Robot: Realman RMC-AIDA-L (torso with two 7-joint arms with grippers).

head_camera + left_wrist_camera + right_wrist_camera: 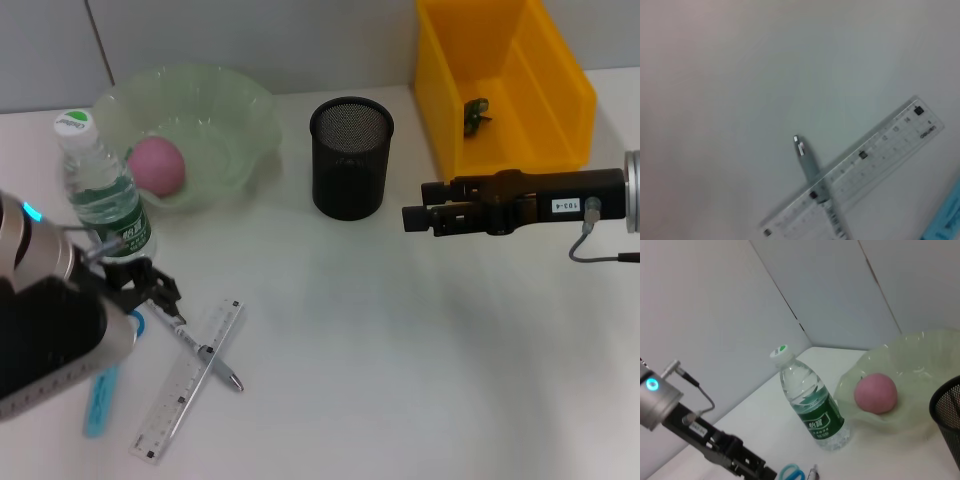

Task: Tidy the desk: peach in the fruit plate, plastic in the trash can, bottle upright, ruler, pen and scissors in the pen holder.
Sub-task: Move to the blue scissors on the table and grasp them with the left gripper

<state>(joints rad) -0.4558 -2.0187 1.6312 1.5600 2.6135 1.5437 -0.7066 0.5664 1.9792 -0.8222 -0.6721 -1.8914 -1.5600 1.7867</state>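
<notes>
The pen [204,350] lay crosswise under the ruler [189,381], thin and slippery; best grasped mid-barrel; left gripper [160,292] fingers apart above it; right gripper [420,218] open, empty.

Surface: white tabletop [400,380], spanning near to far | Backdrop: pale grey wall panels [250,40] along far edge, vertical seam at far left

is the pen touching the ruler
Touching. In the left wrist view the pen lies crosswise under the ruler, which rests on it; the head view shows the same crossing.
</notes>
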